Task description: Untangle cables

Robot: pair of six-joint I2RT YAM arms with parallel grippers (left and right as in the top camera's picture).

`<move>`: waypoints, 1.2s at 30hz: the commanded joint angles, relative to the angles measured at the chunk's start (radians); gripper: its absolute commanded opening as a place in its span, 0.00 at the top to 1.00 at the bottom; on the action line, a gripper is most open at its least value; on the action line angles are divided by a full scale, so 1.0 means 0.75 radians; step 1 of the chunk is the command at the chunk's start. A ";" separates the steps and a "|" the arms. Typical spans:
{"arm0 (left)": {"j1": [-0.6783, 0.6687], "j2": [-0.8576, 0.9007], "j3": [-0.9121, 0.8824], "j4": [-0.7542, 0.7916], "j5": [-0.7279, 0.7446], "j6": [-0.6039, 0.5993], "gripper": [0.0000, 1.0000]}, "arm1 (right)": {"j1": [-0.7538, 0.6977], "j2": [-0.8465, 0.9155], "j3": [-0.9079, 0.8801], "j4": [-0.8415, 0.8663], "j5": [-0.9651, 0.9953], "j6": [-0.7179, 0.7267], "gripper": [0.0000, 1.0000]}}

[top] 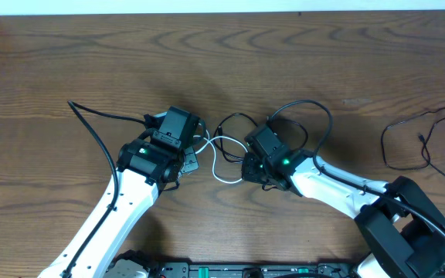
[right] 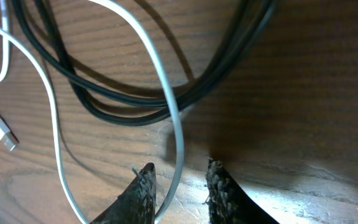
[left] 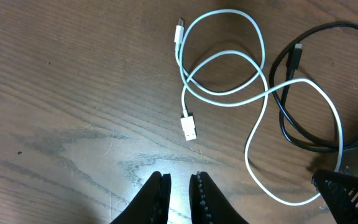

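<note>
To free the white cable [right: 179, 134], the right gripper [right: 180, 165], fingers slightly spread astride it, should likely pinch low and draw it sideways off the black cable [left: 282, 115]. The left gripper [left: 179, 177], fingers almost pressed together, holds nothing. The thin white cable lies in crossed loops mid-way across the wooden table [top: 323, 54], USB plug [left: 189, 126] free

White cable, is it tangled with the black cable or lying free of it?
Tangled: the white cable crosses the black cable in the left wrist view and lies over its strands in the right wrist view.
</note>
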 commanded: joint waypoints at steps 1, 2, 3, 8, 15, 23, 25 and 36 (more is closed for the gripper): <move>0.004 0.005 -0.001 -0.008 -0.036 -0.013 0.84 | 0.006 0.007 -0.023 0.037 0.010 0.053 0.80; 0.004 0.005 -0.001 -0.008 -0.036 -0.013 0.83 | 0.006 0.007 -0.023 0.052 0.010 0.053 0.83; 0.004 0.005 -0.001 -0.009 -0.036 -0.012 0.83 | 0.006 0.007 -0.023 0.064 0.010 0.052 0.86; 0.004 0.005 -0.001 -0.018 -0.036 -0.012 0.83 | 0.004 0.007 -0.023 0.142 0.010 -0.007 0.99; 0.004 0.005 -0.001 -0.018 -0.036 -0.012 0.83 | -0.062 -0.070 -0.002 0.232 0.006 -0.440 0.99; 0.004 0.005 -0.001 -0.019 -0.036 -0.012 0.83 | -0.374 -0.419 0.089 0.281 0.031 -0.729 0.99; 0.004 0.005 -0.001 -0.018 -0.036 -0.012 0.83 | -0.473 -0.516 0.102 0.331 0.037 -0.762 0.99; 0.004 0.005 -0.001 -0.018 -0.036 -0.012 0.83 | -1.015 -0.831 0.106 0.434 0.336 -0.772 0.99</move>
